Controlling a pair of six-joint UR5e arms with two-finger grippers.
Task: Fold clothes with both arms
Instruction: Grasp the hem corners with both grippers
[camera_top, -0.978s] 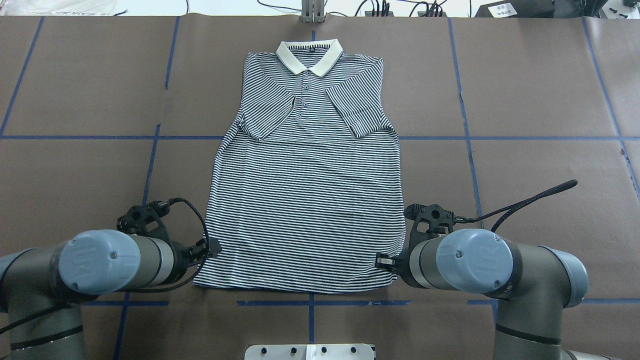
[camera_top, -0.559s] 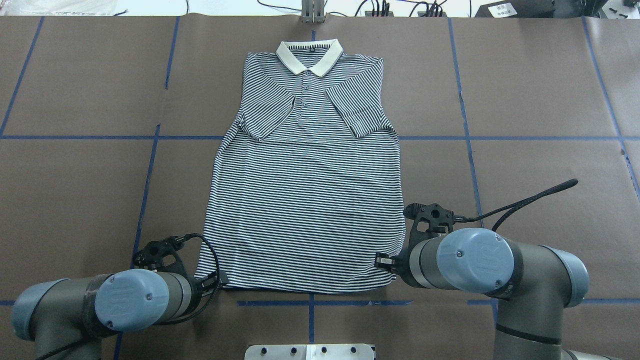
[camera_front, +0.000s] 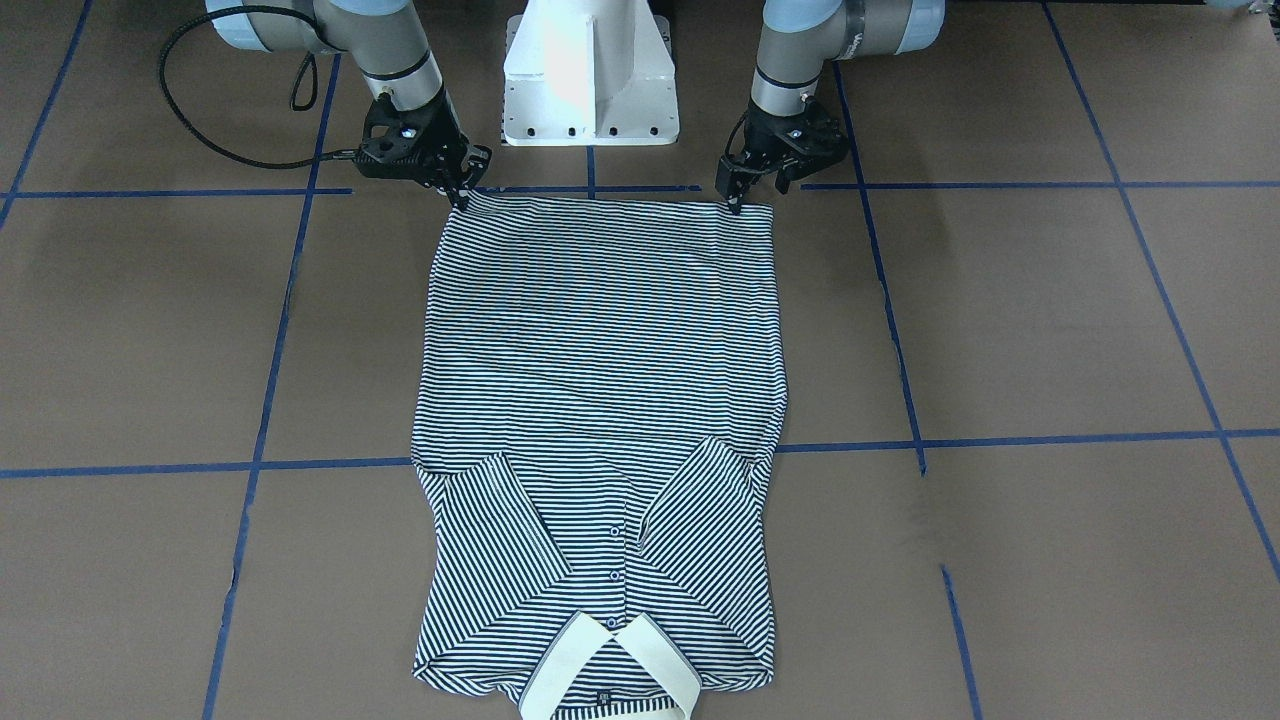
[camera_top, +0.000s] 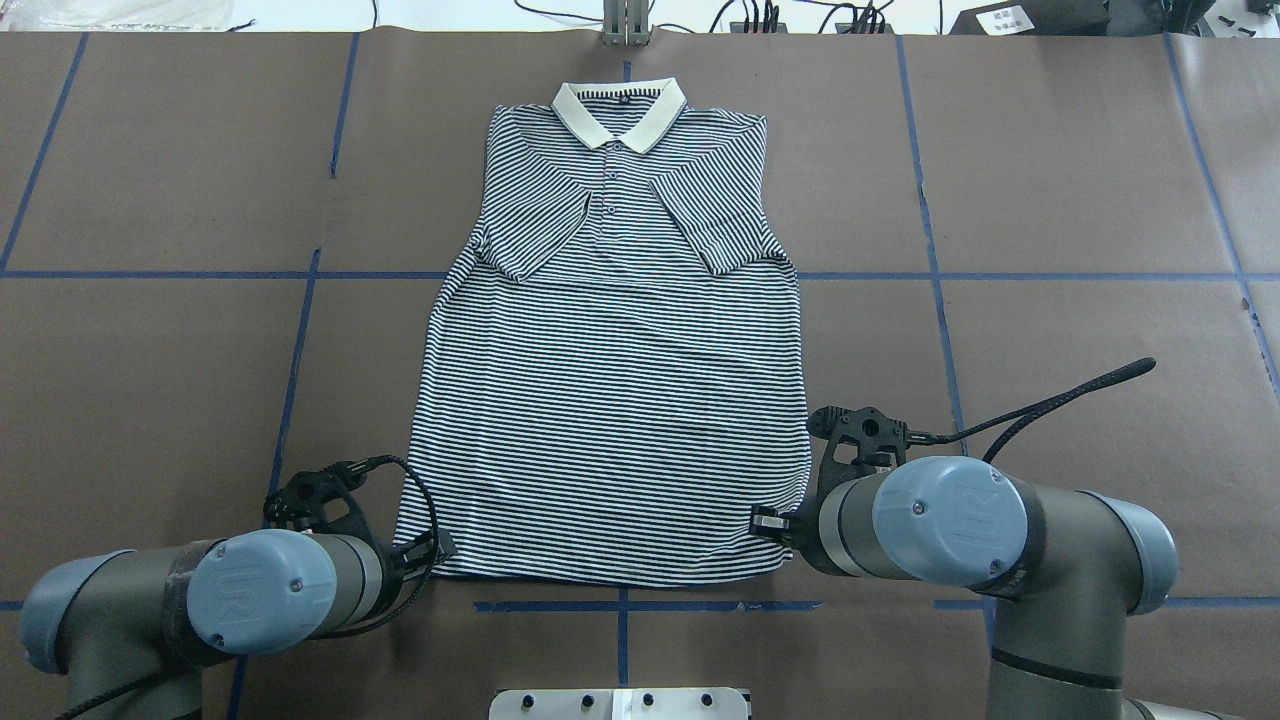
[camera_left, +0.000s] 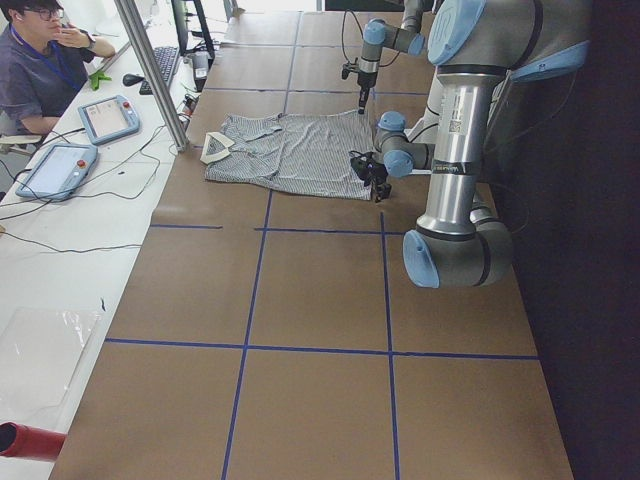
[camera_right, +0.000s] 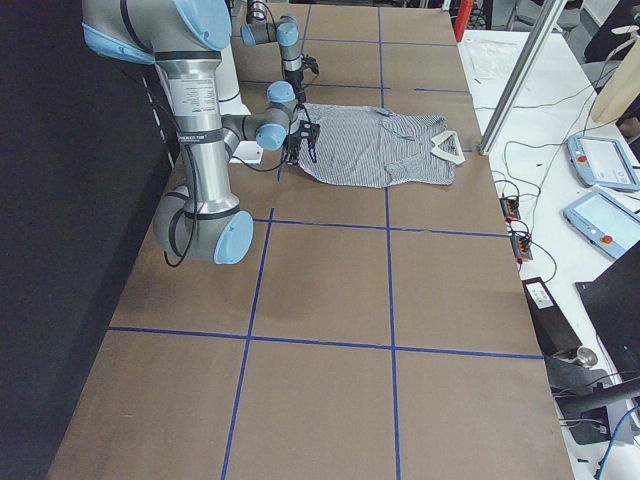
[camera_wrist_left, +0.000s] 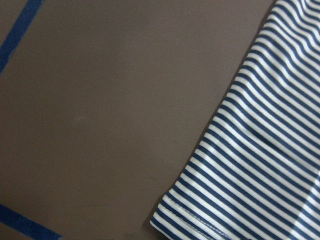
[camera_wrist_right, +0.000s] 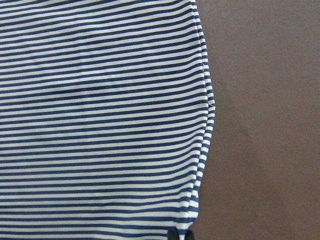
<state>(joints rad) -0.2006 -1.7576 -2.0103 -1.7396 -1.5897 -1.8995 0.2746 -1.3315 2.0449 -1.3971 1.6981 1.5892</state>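
polo shirt (camera_top: 610, 400): left gripper (camera_front: 750, 192) jaws look spread at a hem corner, right gripper (camera_front: 462, 190) jaws are closed on the other; risk: one-layer or uneven pinch skews the fold.

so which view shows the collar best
Overhead exterior: the cream collar lies whole and unblocked at the far end of the shirt. Front-facing shows it larger but right at the frame's bottom edge; the side views show it tiny; both wrist views show only striped hem fabric.
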